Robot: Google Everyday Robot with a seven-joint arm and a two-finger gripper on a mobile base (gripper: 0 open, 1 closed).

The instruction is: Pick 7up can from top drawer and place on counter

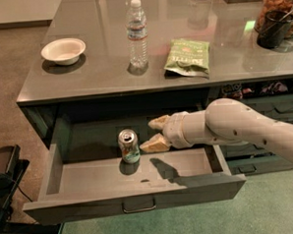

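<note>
The 7up can (129,146) stands upright in the open top drawer (136,200), left of its middle, silver top up. My gripper (151,133) reaches in from the right, inside the drawer, just right of the can. Its two tan fingers (159,122) are spread apart, one higher and farther back, one lower and close to the can's right side. Nothing is held. The counter (104,67) spans the top of the view above the drawer.
On the counter stand a white bowl (63,50) at the left, a clear water bottle (136,33) in the middle, a green chip bag (187,56) to its right, and a dark cup (273,29) at the far right. Narrower drawers (279,109) sit behind my arm.
</note>
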